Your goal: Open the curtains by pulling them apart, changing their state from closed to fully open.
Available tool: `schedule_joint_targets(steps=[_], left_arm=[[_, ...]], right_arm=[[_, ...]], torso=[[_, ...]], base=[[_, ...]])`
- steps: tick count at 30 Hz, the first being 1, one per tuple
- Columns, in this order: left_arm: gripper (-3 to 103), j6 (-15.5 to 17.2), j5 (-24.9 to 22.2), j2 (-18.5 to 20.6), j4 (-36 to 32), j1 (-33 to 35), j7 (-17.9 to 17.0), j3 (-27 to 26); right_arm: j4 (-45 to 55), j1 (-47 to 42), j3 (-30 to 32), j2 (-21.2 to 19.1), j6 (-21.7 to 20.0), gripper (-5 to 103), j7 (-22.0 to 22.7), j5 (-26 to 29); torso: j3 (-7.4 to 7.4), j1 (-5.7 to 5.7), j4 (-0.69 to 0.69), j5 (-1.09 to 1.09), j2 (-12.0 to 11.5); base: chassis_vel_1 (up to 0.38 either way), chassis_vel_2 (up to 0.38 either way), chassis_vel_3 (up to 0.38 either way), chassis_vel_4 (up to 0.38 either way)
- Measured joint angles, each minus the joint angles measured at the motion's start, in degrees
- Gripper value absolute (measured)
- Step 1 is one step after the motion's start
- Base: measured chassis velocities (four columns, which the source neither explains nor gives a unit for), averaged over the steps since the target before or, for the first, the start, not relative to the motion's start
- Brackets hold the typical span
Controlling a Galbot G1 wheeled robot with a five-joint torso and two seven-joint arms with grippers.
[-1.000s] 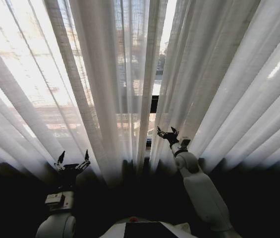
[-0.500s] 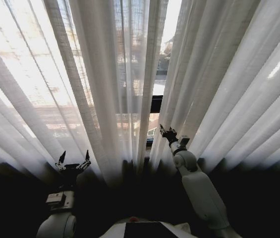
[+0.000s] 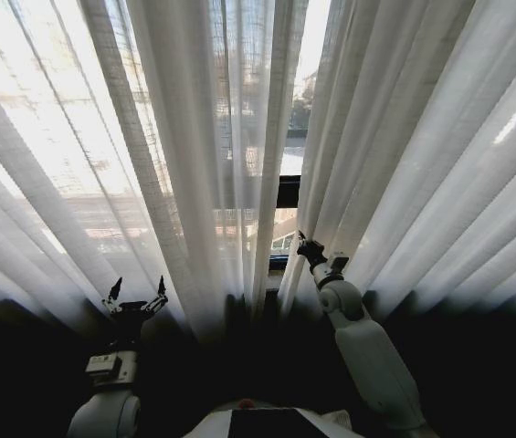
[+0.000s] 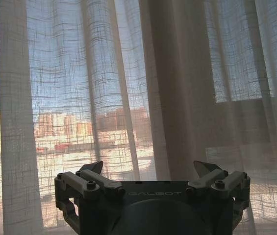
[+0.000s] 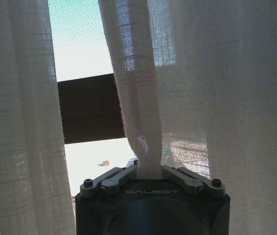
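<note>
The curtains [image 3: 239, 137] hang across the window with a narrow gap at centre; in the head view the right gripper [image 3: 305, 245] is set at the right panel's inner edge, the left gripper [image 3: 135, 293] spread apart below the left panel. In the left wrist view, nothing is held. In the right wrist view, the fold [image 5: 140, 117] is clamped; a steady sideways pull is advised, so the sheer fabric is not slipped.
</note>
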Motion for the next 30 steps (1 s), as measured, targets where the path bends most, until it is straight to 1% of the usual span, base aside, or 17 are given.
schedule_joint_targets(steps=[10,14,21,26,30], left_arm=[[100,0.9,-0.3,0.1,0.6,-0.7,0.0,0.1],[100,0.9,0.0,-0.1,0.0,-0.5,0.1,0.5],[100,1.1,0.6,-0.3,-0.4,-0.3,0.2,0.4],[100,1.0,1.2,-0.7,-0.4,0.1,0.2,0.7],[100,0.9,1.3,-0.6,-0.5,0.2,0.2,0.8]], right_arm=[[1.5,-1.1,0.2,-0.3,-0.1,0,0.0,-0.3],[3.2,-2.9,1.7,-1.0,-0.2,0,-0.3,-0.4],[3.5,-4.1,3.7,-1.0,-0.3,0,-1.1,-0.4],[3.7,-5.0,4.4,-0.8,-0.3,0,-1.5,-0.5],[4.1,-5.7,5.0,-0.6,-0.2,0,-1.6,-0.6]], torso=[[0.0,0.0,0.0,0.0,0.0],[0.0,0.0,0.0,0.01,0.0],[0.0,0.0,0.0,0.0,0.0],[0.0,0.0,0.0,0.0,0.0],[0.0,0.01,0.0,0.0,0.0]], base=[[0.0,0.0,0.0,0.0],[0.0,0.0,0.0,0.0],[0.0,0.0,0.0,0.0],[-0.092,-0.106,0.081,0.084],[-0.197,-0.193,0.208,0.18]])
